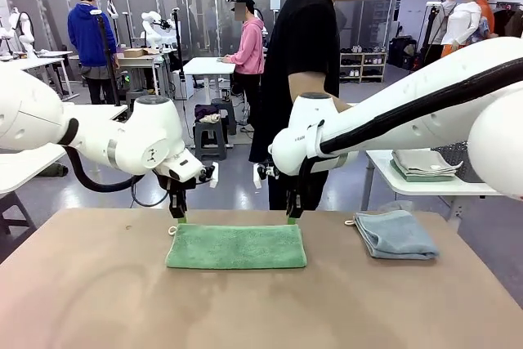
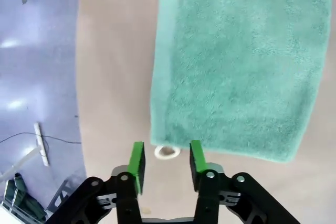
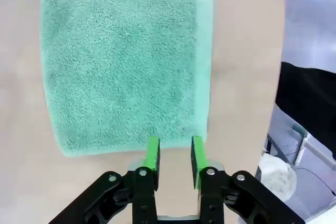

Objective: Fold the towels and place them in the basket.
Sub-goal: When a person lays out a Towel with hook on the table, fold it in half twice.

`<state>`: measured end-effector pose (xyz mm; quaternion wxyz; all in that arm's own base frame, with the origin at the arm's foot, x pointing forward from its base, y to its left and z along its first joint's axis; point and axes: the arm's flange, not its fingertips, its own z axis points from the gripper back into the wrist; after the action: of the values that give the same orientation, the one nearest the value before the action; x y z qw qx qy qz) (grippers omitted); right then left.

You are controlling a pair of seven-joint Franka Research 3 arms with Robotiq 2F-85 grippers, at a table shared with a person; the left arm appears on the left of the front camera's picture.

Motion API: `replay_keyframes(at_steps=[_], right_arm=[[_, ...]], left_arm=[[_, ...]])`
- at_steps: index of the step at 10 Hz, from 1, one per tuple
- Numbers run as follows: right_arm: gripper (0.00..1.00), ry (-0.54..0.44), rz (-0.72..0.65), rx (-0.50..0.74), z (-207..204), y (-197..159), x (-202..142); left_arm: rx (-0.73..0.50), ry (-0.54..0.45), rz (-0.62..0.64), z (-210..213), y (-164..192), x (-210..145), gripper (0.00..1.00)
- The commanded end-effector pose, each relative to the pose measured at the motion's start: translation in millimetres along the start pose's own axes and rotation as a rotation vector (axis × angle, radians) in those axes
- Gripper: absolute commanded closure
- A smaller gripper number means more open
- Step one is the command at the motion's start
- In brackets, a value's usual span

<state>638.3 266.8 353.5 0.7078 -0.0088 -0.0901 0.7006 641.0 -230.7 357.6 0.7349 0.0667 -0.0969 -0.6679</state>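
Front view: green towel (image 1: 236, 246) flat on the table (image 1: 98, 284)

The green towel lies folded in the middle of the table. The left gripper (image 1: 180, 217) and right gripper (image 1: 292, 217) stand at its two far corners, jaws spread, pinching nothing. A blue towel (image 1: 396, 234) lies near its right side.

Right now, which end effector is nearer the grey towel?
Right. The right end effector is at the green towel's far right corner, on the grey towel's side; the left end effector is at its far left corner.
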Motion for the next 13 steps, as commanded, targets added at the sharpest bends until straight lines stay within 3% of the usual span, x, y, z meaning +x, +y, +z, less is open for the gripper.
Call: replay_keyframes(at_steps=[1,4,7,8,9,10,13], right_arm=[[0.53,-0.057,-0.022,-0.033,33,28,-17],[0.53,-0.124,-0.282,0.022,98,92,-30],[0.53,-0.159,-0.732,0.111,126,143,-25],[0.53,-0.142,-0.821,0.123,128,158,-23],[0.53,-0.195,-0.676,0.153,131,173,-20],[0.53,-0.127,-0.703,0.133,130,146,-28],[0.53,-0.127,-0.703,0.133,130,146,-28]], left_arm=[[-0.009,-0.040,0.054,32,-15,-30,0.47],[-0.134,-0.256,0.040,100,-40,-97,0.47],[-0.134,-0.430,-0.016,109,-55,-153,0.47],[-0.120,-0.484,-0.028,108,-58,-168,0.47],[-0.103,-0.533,-0.026,106,-61,-184,0.47],[-0.091,-0.578,-0.020,106,-64,-198,0.42],[-0.116,-0.719,-0.025,102,-65,-235,0.11]])
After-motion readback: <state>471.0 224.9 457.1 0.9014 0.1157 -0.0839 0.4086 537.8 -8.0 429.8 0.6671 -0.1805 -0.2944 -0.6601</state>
